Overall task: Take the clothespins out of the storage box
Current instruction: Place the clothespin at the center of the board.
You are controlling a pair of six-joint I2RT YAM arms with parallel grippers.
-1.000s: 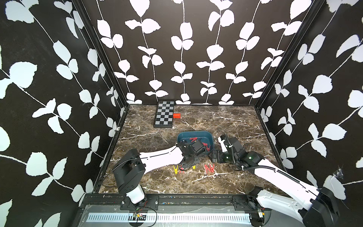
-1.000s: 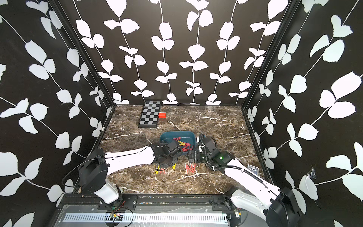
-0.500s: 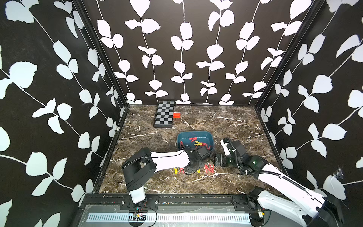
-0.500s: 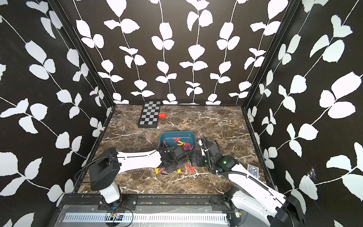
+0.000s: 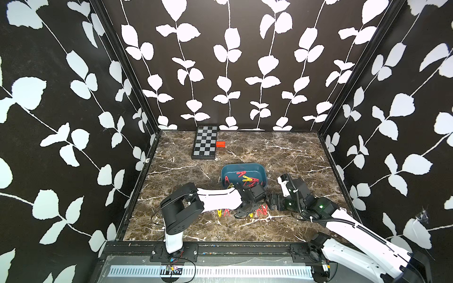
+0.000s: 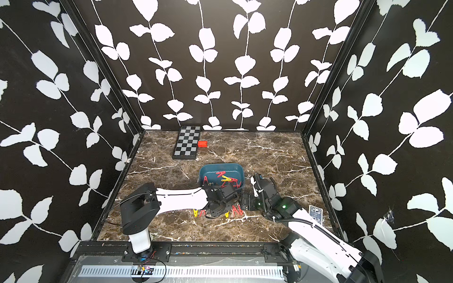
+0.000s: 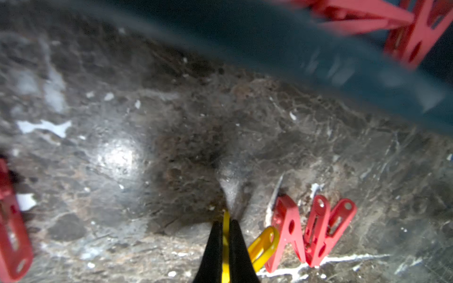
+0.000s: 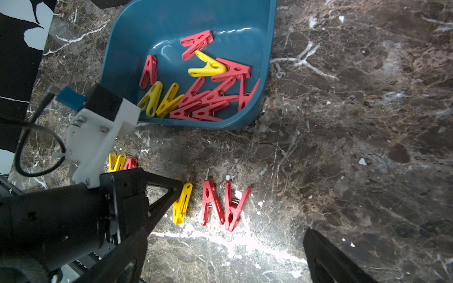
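The teal storage box sits mid-table with several red and yellow clothespins in it. In front of it my left gripper is low at the table, shut on a yellow clothespin. One leg of that pin is pinched between the fingers. Two red clothespins lie right beside it. A yellow and a red one lie on its other side. My right gripper hovers open just right of them, holding nothing.
A checkered board and a small red-orange block lie at the back near the wall. A dark card lies by the right wall. Patterned walls close off three sides. The left arm lies low across the table's front left.
My left gripper came from the box's front edge down to the table beside the red pins, still gripping the yellow pin. The right arm drew back slightly.
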